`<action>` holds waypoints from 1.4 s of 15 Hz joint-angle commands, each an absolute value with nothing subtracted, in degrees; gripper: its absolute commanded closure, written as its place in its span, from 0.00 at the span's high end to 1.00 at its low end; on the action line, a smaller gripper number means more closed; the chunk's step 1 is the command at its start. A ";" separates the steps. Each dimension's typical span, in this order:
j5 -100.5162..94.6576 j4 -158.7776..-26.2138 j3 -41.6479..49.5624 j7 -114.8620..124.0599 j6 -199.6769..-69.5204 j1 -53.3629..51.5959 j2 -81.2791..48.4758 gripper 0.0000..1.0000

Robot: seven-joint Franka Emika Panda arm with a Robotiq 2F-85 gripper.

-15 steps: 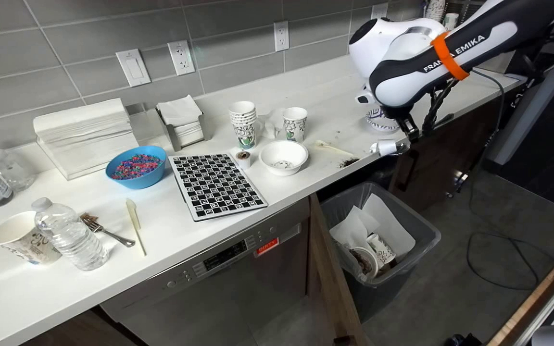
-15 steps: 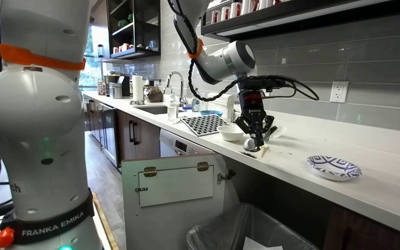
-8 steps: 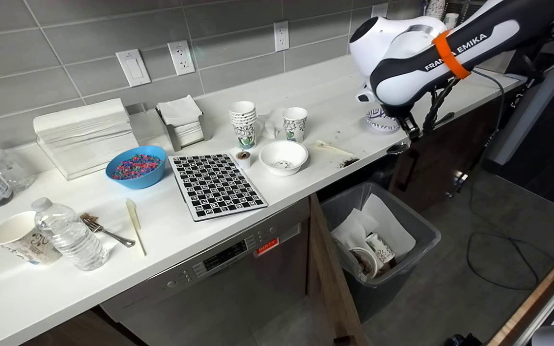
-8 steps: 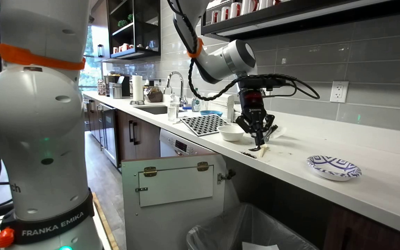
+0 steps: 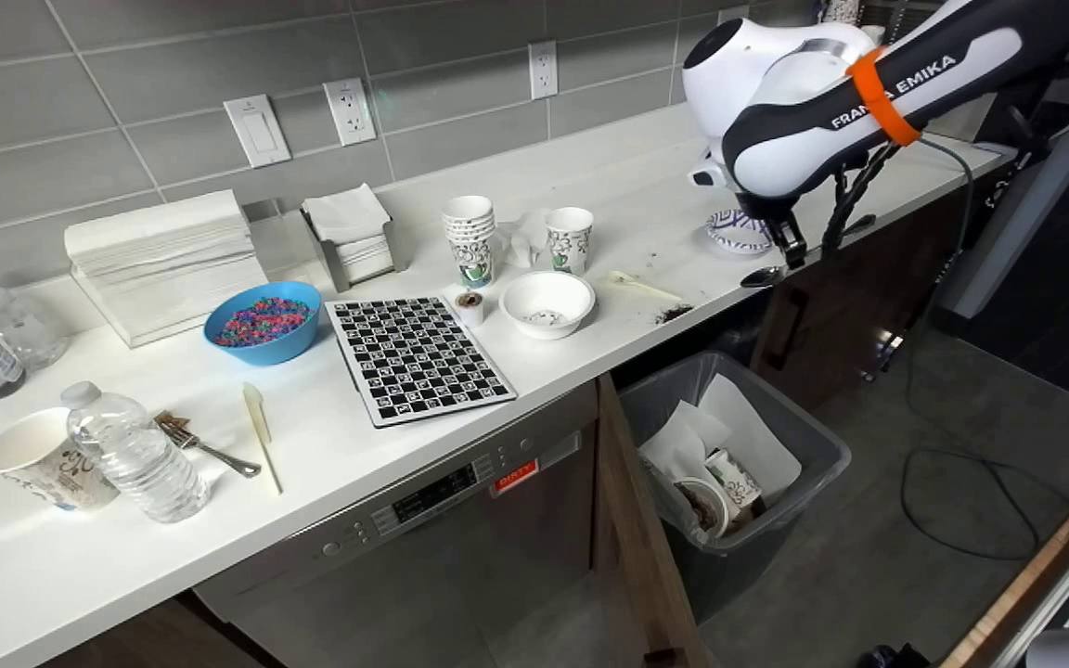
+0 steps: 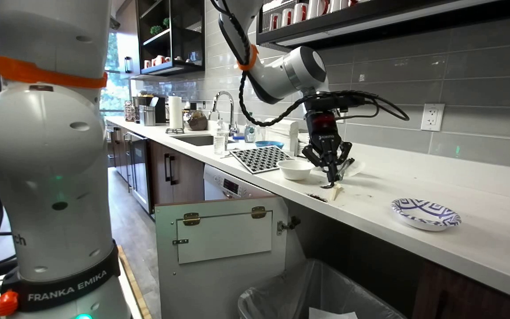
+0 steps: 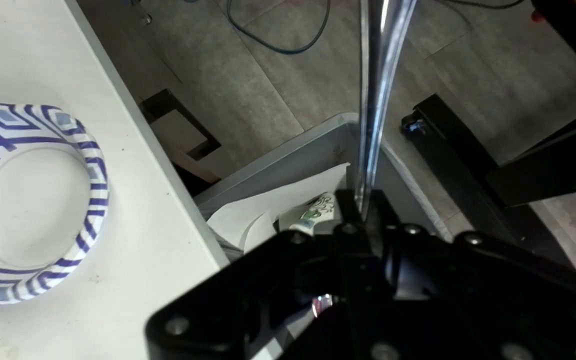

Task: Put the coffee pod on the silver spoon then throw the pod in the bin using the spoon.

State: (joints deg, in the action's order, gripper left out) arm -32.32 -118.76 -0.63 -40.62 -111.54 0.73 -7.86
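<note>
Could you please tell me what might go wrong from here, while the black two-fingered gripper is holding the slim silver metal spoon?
The white coffee pod has left the slim silver metal spoon, but I cannot make it out in the dark grey rectangular bin; it may have missed.

The black two-fingered gripper pinches only the thin handle, so the spoon might twist or slip.

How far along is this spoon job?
Loading and apparently tipping are done: the spoon, carrying a pod a second ago, is bare; I can't make out the pod in the bin. In hand: the spoon, held by the gripper. Left: perhaps only setting it down.
</note>
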 commanded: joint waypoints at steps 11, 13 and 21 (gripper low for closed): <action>-15.47 -112.36 1.46 -32.71 -135.09 5.19 -14.36 0.02; -11.05 -109.02 0.89 -34.11 -137.07 6.26 -17.45 0.02; -3.12 -92.20 -1.60 -35.78 -137.21 9.31 -32.24 0.02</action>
